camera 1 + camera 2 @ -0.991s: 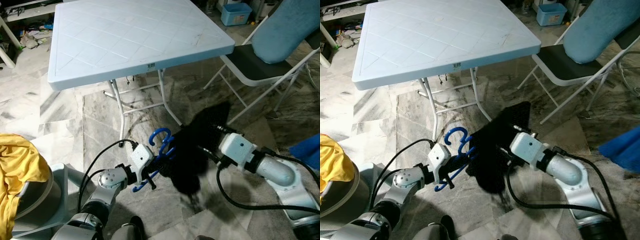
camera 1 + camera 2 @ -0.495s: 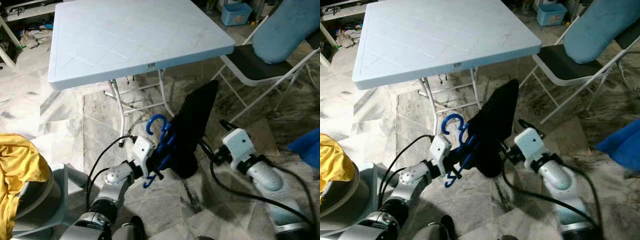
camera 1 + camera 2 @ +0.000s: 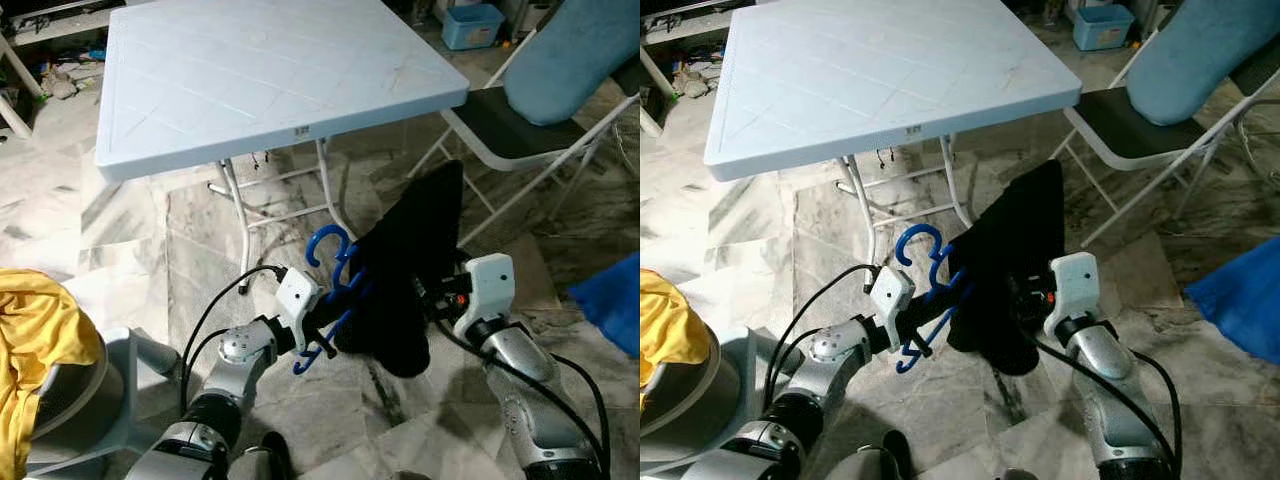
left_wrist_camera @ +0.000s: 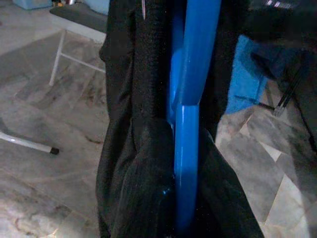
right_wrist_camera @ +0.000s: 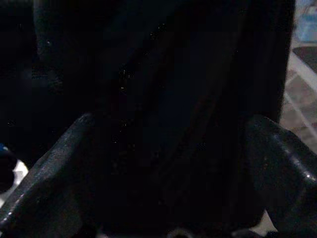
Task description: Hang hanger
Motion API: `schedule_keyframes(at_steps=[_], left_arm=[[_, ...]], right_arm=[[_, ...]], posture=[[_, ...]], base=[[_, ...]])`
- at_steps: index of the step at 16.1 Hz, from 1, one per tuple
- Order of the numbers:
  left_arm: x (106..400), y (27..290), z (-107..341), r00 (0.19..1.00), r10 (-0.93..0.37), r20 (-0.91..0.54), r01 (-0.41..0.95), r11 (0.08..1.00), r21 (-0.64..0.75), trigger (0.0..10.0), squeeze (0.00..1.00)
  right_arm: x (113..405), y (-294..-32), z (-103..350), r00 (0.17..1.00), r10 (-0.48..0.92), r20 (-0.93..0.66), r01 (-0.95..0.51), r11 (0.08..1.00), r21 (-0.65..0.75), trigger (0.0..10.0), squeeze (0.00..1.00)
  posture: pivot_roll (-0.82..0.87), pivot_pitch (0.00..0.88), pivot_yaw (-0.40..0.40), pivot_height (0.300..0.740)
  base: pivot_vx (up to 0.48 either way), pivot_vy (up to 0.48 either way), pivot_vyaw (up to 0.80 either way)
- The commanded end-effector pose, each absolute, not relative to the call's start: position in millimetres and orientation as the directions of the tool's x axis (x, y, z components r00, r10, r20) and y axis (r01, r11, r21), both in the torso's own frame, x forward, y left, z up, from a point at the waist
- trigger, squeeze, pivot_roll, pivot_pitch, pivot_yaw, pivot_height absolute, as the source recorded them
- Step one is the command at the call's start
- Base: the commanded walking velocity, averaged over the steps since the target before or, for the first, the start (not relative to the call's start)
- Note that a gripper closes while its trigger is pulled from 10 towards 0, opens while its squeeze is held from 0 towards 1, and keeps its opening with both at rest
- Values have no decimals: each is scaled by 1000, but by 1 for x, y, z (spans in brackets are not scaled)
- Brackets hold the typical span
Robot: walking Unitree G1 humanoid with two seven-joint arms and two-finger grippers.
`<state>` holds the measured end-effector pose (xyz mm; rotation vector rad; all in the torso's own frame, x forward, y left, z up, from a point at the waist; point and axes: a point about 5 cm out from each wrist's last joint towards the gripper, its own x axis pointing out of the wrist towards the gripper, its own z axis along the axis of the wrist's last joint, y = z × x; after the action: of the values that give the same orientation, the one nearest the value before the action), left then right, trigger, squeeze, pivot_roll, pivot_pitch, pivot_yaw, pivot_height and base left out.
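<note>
Hanger: blue hanger [image 3: 335, 285] held aloft below the folding table [image 3: 270, 75], clamped in the left gripper [image 3: 322, 322].
Garment: black cloth [image 3: 410, 280] draped on it.
Right gripper [image 3: 428, 292]: buried in cloth, finger state unclear.
Progress: hanging apparently not yet done.

— We see even, soft daylight in both head views; the pale tabletop [image 3: 270, 75] is the brightest surface, without hard glare. How are the shadows?

— We find a soft shadow under the tabletop on the marble floor [image 3: 190, 240], which carries only a dull sheen. The black garment [image 3: 410, 290] swallows detail. Both head views are sharp, with mild bending at the edges.

— And the wrist views?

— We get a dim left wrist picture, its blue hanger [image 4: 190, 114] soft and close. The right wrist picture is nearly black, blurred, with light at one edge.
</note>
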<state>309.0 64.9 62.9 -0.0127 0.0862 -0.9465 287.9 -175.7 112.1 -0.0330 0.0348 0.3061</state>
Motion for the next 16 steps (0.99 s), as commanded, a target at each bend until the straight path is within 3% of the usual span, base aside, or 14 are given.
schedule_keyframes(at_steps=[1, 7, 8, 9, 10, 16], left_arm=[[313, 62, 73, 569, -822, -42, 822, 569, -9, 0, 0], [308, 47, 74, 489, -870, -60, 871, 491, -5, 0, 0], [304, 43, 73, 457, -888, -61, 889, 457, 4, 0, 0], [303, 42, 73, 446, -893, -61, 895, 447, 4, 0, 0], [301, 41, 73, 427, -902, -61, 904, 428, 5, 0, 0], [298, 47, 71, 405, -911, -72, 914, 406, 4, 0, 0]], right_arm=[[286, -172, 117, 944, 329, -19, -329, 944, -13, 10000, 0], [290, -159, 123, 918, 397, 13, -396, 917, -53, 10000, 0], [295, -155, 123, 923, 385, 21, -383, 922, -53, 6353, 0], [296, -154, 123, 923, 385, 22, -383, 922, -52, 3490, 0], [297, -153, 122, 925, 379, 25, -378, 925, -50, 0, 0], [303, -166, 120, 955, 293, 43, -292, 956, -17, 0, 0]], posture=[[-225, 169, 83, 740], [-226, 165, 78, 740], [-224, 167, 77, 740], [-224, 167, 77, 740], [-220, 168, 76, 740], [-209, 164, 78, 740]], base=[[0, 0, 0], [0, 0, 0], [0, 0, 0], [0, 0, 0], [0, 0, 0], [0, 0, 0]])
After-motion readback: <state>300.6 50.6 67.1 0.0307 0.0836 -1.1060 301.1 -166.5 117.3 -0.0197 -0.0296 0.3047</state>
